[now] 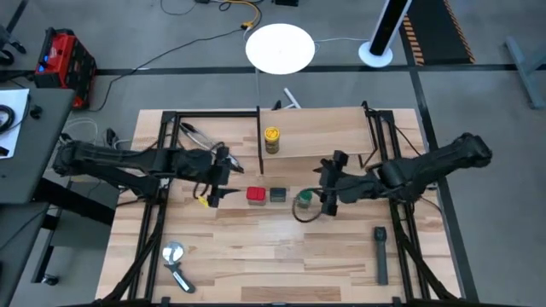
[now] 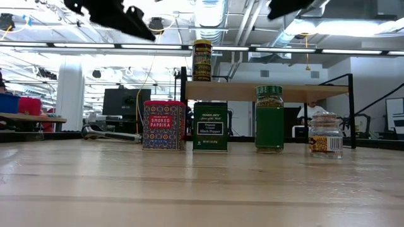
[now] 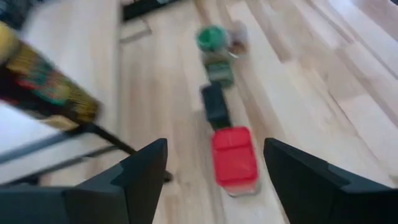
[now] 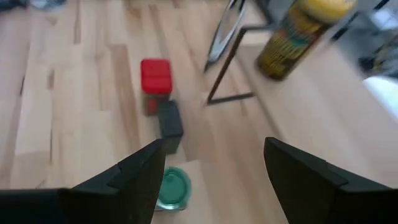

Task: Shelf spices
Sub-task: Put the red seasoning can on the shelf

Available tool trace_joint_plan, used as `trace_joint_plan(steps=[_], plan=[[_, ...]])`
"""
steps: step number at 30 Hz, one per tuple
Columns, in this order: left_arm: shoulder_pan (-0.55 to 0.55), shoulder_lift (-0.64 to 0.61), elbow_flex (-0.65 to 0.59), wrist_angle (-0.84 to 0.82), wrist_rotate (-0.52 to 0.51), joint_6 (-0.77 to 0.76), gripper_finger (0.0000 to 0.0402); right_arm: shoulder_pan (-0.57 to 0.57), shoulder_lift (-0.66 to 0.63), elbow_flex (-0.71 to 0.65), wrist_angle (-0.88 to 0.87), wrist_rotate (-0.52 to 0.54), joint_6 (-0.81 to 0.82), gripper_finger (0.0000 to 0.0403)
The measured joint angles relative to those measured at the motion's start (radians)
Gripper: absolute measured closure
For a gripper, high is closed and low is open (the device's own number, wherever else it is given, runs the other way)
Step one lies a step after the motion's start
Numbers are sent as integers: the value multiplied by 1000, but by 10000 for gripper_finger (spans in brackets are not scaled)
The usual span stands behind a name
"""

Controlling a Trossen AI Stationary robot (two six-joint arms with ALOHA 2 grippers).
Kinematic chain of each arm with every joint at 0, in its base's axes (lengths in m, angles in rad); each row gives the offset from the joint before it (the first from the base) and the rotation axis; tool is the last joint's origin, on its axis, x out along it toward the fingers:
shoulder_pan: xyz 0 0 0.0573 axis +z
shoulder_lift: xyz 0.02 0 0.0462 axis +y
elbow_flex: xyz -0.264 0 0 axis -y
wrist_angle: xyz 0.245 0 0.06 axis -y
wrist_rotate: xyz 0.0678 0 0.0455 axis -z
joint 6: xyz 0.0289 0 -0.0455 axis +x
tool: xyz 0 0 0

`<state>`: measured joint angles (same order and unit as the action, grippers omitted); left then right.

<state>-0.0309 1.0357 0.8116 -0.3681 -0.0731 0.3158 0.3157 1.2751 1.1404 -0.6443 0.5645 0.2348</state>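
The shelf [image 1: 320,132] stands at the far middle of the table, and the yellow round jar [image 1: 271,139] stands upright on its left end. In front of it, in a row on the tabletop, stand the red tin [image 1: 255,195], the dark grey tin [image 1: 278,195], the green-lidded jar [image 1: 304,201] and the small clear jar [image 2: 326,134]. My left gripper [image 1: 225,179] hovers open left of the red tin [image 3: 234,155]. My right gripper [image 1: 325,186] hovers open over the row's right end, above the green-lidded jar [image 4: 173,186]. In the high view it hides the clear jar.
Metal tongs [image 1: 200,136] lie at the far left beside the shelf. A metal scoop-like tool [image 1: 177,263] lies near the front left, and a long black bar-shaped tool [image 1: 380,253] near the front right. Bare slatted tabletop [image 1: 281,256] stretches along the near side.
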Motion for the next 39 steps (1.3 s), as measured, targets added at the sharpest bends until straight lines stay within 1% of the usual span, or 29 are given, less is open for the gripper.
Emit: trace_joint_plan(steps=[2, 6, 8, 12, 15, 21, 36, 39], plan=[[5, 37, 0, -1, 22, 2, 145, -24, 27, 0, 7, -59, 0, 126], [7, 114, 0, -1, 20, 18, 145, -57, 84, 0, 11, -133, -1, 126], [9, 150, 0, 19, 26, 28, 145, -72, 106, 0, 14, -155, -6, 126], [30, 218, 1, 46, 70, 38, 145, -98, 150, 0, 24, -199, -29, 126], [53, 259, 1, 54, 86, 37, 145, -110, 174, 0, 43, -214, -49, 126], [82, 332, 1, 105, 200, 36, 145, -120, 194, 0, 70, -228, -60, 126], [97, 511, 2, 172, 208, 1, 145, -122, 212, 0, 83, -228, -60, 126], [99, 524, 2, 190, 233, 0, 148, -122, 212, 0, 84, -228, -60, 126]])
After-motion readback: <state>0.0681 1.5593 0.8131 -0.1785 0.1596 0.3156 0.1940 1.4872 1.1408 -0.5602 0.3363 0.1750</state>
